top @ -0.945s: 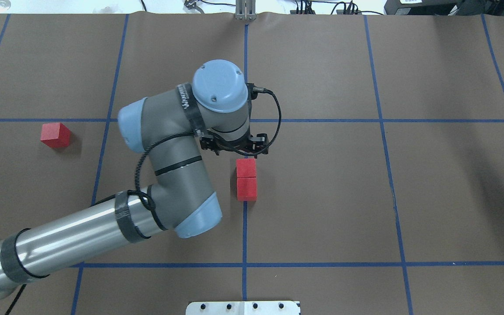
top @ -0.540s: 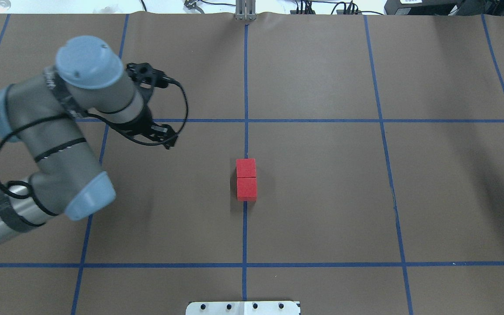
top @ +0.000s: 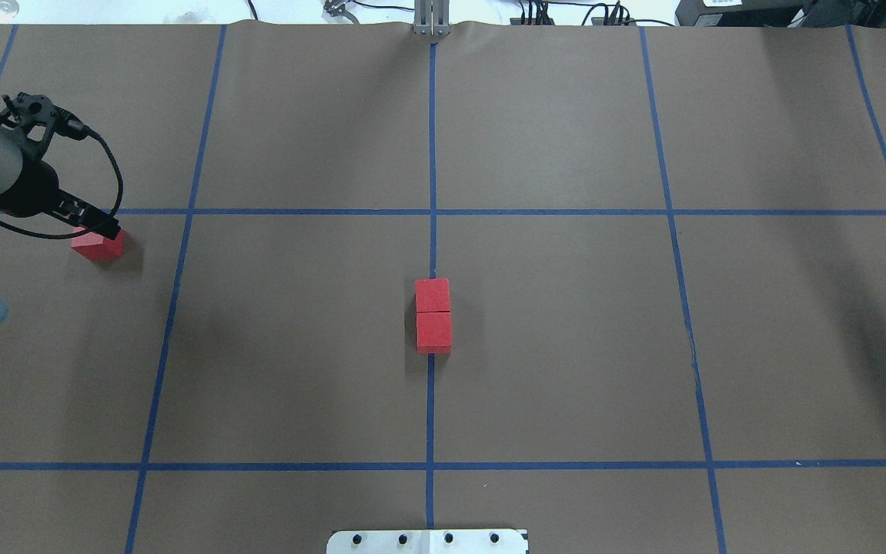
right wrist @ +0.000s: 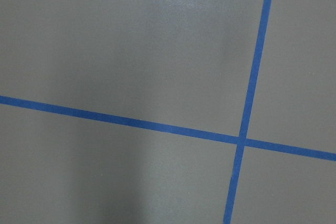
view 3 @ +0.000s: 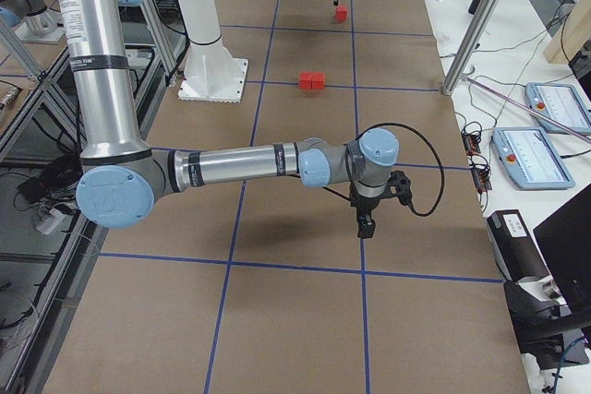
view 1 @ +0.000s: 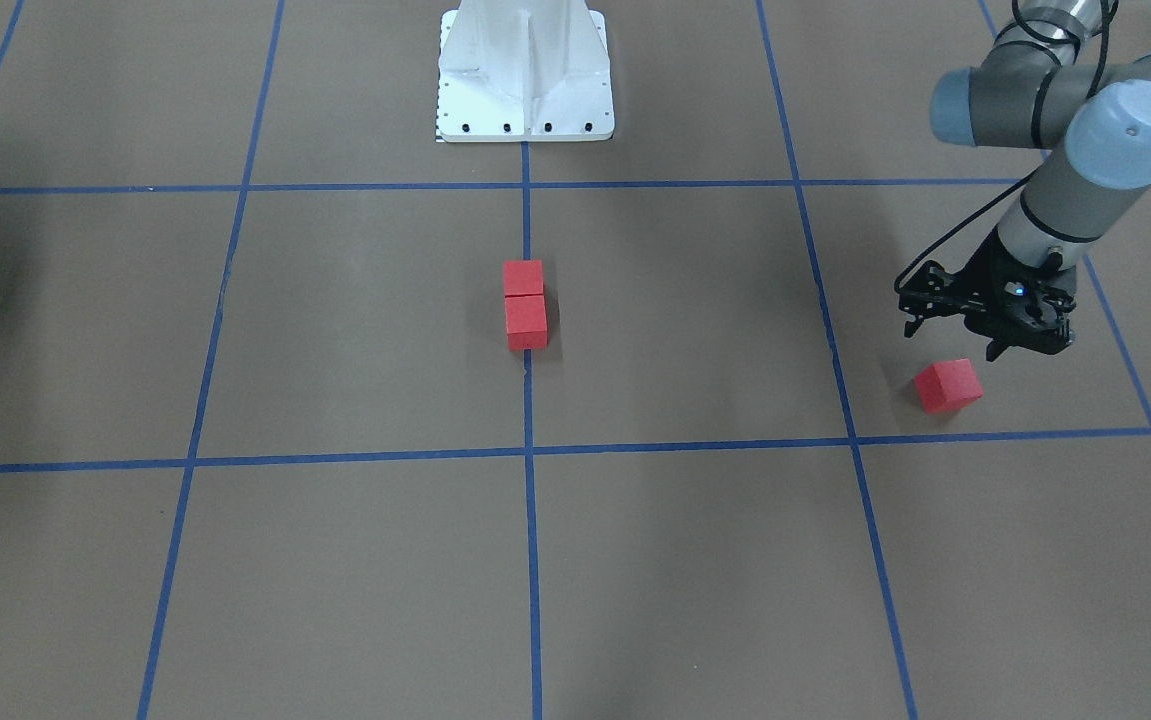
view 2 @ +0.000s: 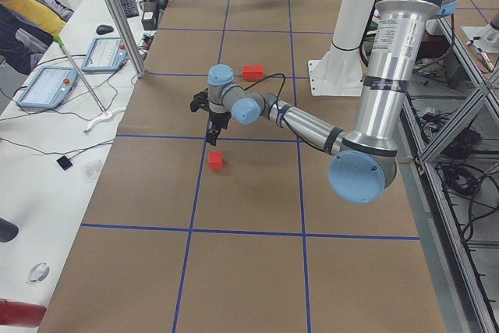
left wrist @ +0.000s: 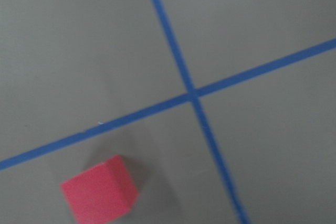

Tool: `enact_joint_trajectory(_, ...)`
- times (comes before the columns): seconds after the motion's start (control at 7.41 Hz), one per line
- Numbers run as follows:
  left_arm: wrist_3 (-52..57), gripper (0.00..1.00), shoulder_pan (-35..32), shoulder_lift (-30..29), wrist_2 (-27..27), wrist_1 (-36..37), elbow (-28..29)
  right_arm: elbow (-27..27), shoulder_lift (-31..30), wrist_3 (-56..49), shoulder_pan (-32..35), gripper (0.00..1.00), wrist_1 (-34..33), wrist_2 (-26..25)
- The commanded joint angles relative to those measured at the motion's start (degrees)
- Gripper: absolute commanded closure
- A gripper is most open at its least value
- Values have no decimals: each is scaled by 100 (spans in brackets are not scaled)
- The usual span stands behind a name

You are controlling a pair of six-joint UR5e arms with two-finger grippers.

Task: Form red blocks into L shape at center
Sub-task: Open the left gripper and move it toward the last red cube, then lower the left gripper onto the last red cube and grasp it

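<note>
Two red blocks (top: 432,295) (top: 433,332) lie touching end to end on the middle vertical tape line at the center (top: 431,254); they also show in the front view (view 1: 523,278) (view 1: 526,322). The third red block (top: 98,245) lies alone at the far left, also seen in the front view (view 1: 948,385) and the left wrist view (left wrist: 100,190). My left gripper (top: 92,223) hovers just above and beside it, jaws apart and empty (view 1: 1030,345). My right gripper (view 3: 365,223) hangs over bare floor far from the blocks; it is open and empty.
The white robot base plate (view 1: 525,90) stands at the near middle edge (top: 427,541). A side table with tablets (view 2: 51,83) and a seated person border the far edge. Metal posts (view 3: 471,25) stand at that edge.
My left arm has swung from over the center pair out to the far left, above the lone red block. The two center blocks have stayed put.
</note>
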Motion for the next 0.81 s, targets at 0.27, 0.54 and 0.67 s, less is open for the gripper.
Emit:
enact_joint_trajectory(0.27, -649, 0, -50, 87, -105, -456, 559, 8, -9, 1, 0, 0, 0, 0)
enact_joint_trajectory(0.54, -2039, 1, -128, 69, 243, -516, 508, 16, -9, 1, 0, 1, 0, -9)
enact_joint_trajectory(0.67, -2223, 0, -173, -71, 351, -499, 524, 8, -9, 1, 0, 1, 0, -9)
